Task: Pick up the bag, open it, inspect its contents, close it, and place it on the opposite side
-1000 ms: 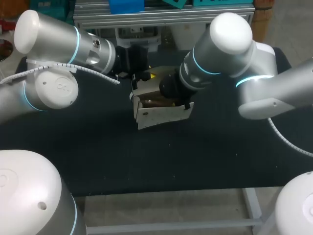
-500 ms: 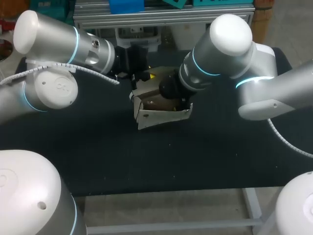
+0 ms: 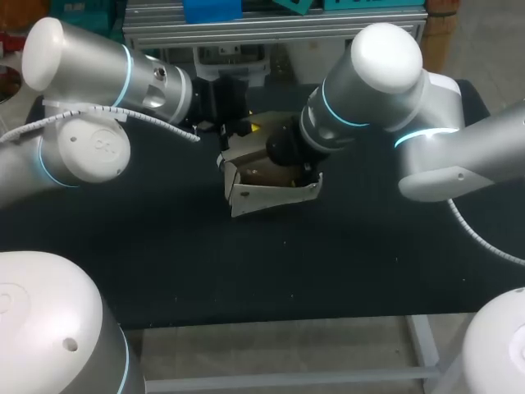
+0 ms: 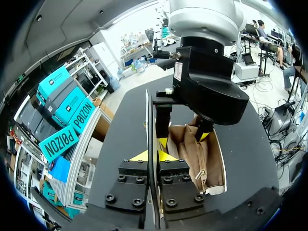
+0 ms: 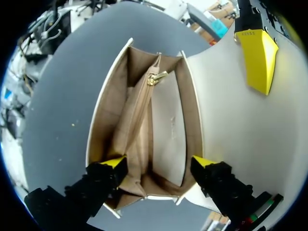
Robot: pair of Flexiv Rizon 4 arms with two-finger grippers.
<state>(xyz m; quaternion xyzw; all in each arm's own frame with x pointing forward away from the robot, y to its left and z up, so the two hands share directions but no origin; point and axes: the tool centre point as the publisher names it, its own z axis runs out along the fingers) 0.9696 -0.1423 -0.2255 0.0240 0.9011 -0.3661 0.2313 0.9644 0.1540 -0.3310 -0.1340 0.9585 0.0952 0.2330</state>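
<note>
1. Black desk (image 3: 164,263). The bag (image 3: 271,190) rests on it past the middle, closer to the far edge than the near one and about midway between the side edges.
2. The bag is cream outside with a tan lining. Its mouth gapes, and its flap (image 5: 240,120) is folded back on the left arm's side.
3. Right gripper (image 5: 158,163): released. Its two yellow tips are spread wide and dipped inside the mouth, one near each side wall. We can't tell whether they press on the walls.
4. The right wrist view looks straight into the bag. We see two tan compartments split by a centre pocket with a zipper pull (image 5: 156,77). No loose item shows in them.
5. Left gripper (image 4: 153,156): clenched on the flap, which runs edge-on between its fingers. One of its yellow fingertips (image 5: 260,57) lies flat on the flap's cream face, at the bag's far side.
6. Our read on progress: the bag is picked and open, and the inspection is on now. Left to do: pull the right fingers out, fold the flap shut, and carry the bag to the opposite side of the desk.
</note>
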